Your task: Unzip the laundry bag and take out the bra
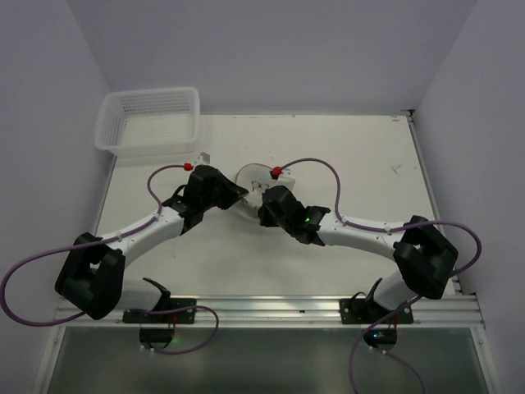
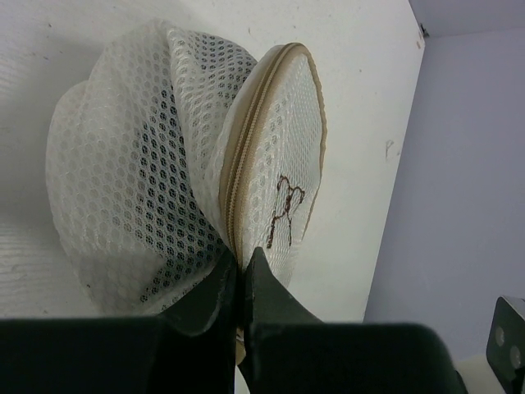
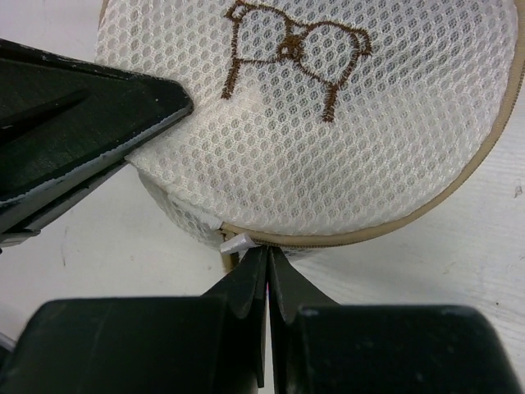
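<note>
The laundry bag [image 1: 251, 179] is a round white mesh pouch with a beige zipper rim, mid-table between both grippers. In the left wrist view it stands on edge [image 2: 131, 164]. My left gripper [image 2: 242, 261] is shut on its beige rim [image 2: 246, 139] beside the brown bra pictogram. In the right wrist view the bag's face [image 3: 328, 123] fills the top. My right gripper [image 3: 268, 253] is shut at the closed zipper, on the white zipper pull [image 3: 236, 242] that sticks out left of the tips. The bra is hidden; only something dark shows through the mesh.
A white rectangular plastic mesh basket [image 1: 149, 121] stands at the table's far left corner. A small white part of the left arm shows near it. Walls close in on the left, back and right. The left gripper's dark fingers [image 3: 90, 123] press against the bag in the right wrist view.
</note>
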